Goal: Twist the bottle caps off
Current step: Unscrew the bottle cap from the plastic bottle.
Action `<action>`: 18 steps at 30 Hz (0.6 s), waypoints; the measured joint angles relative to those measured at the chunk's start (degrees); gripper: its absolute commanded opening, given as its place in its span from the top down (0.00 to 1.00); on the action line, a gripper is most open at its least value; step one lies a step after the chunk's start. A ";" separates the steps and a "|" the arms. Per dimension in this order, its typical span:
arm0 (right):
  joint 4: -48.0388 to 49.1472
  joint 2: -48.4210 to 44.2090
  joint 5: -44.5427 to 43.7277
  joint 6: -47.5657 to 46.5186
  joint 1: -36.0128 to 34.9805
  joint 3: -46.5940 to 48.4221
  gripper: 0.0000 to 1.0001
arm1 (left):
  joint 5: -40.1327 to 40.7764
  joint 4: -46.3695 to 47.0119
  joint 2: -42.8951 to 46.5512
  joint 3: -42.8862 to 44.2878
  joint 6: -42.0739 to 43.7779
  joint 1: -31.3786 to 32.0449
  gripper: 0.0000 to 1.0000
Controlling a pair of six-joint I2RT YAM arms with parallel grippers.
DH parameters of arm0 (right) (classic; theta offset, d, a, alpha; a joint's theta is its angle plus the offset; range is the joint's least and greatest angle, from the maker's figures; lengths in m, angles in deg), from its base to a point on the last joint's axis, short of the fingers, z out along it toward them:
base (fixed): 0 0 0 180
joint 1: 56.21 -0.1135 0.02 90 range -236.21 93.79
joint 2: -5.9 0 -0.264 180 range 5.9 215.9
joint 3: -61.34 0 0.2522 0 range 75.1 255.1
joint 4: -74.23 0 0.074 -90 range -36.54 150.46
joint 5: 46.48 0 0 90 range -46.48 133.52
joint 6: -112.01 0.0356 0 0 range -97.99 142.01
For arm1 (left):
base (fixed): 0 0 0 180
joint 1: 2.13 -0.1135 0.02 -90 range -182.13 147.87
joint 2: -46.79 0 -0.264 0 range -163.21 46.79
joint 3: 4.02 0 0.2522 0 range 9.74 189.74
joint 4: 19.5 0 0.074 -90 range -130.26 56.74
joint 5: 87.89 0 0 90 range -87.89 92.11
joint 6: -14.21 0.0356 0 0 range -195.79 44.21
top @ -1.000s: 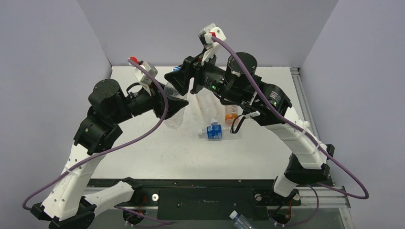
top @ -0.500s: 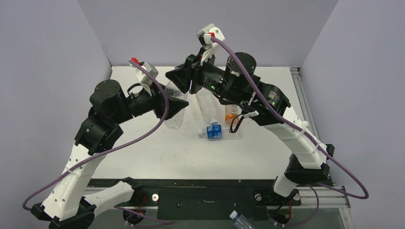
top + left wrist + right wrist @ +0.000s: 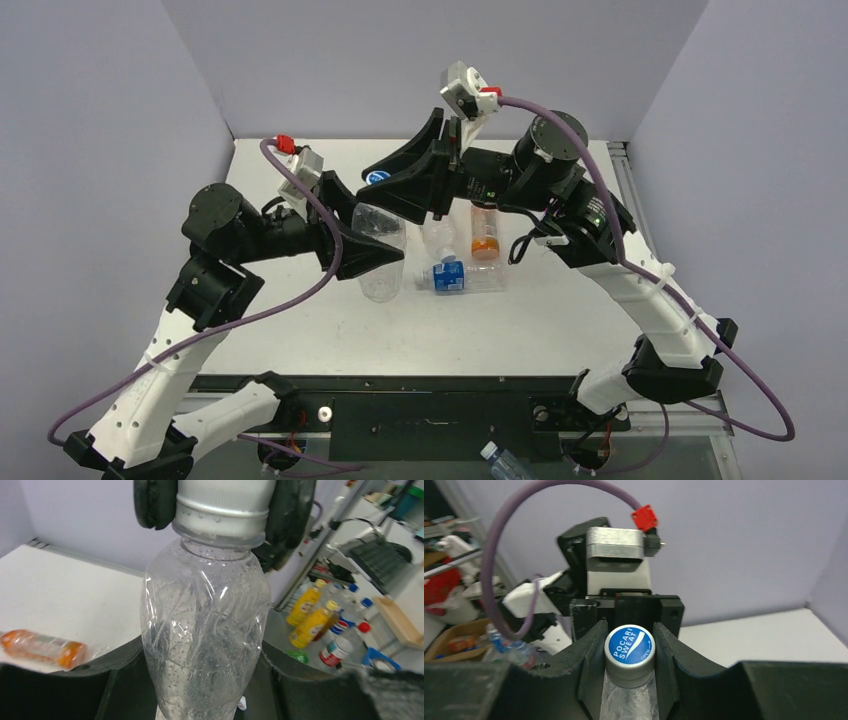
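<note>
A clear crinkled bottle is held up over the table, and my left gripper is shut around its body; the top view shows that bottle left of centre. Its bottle cap, white-ridged with a blue printed top, sits between the fingers of my right gripper, which is shut on it. In the left wrist view the cap is pinched between two black pads. From above, the right gripper meets the bottle's top.
An orange bottle lies right of centre, a blue-labelled bottle lies in front of it, and another clear bottle is behind. One more bottle lies below the table's near edge. Grey walls enclose the table.
The right gripper has shut on the cap and its wrist has turned. Both arms and the held bottle have shifted right and a little nearer.
</note>
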 measured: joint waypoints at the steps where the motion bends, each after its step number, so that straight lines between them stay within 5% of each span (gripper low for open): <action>1: 2.54 -0.55 3.61 1.40 0.61 -1.16 1.00 | -2.89 2.16 -0.17 0.00 -2.01 0.17 1.00; 5: 13.99 -1.25 14.45 7.69 2.14 -5.44 0.95 | -9.35 7.32 -0.48 0.04 -6.97 0.39 1.00; 6: 15.56 -1.20 15.85 8.72 2.40 -5.90 0.86 | -10.14 7.85 -0.48 0.04 -7.72 0.37 1.00; 9: 14.67 -1.22 14.78 8.44 2.67 -5.60 0.29 | -9.97 8.13 -0.48 0.04 -7.87 0.39 1.00; 18: -4.83 1.57 -24.15 -0.79 -5.18 8.39 0.19 | 9.31 -0.72 0.68 0.04 6.62 0.68 1.00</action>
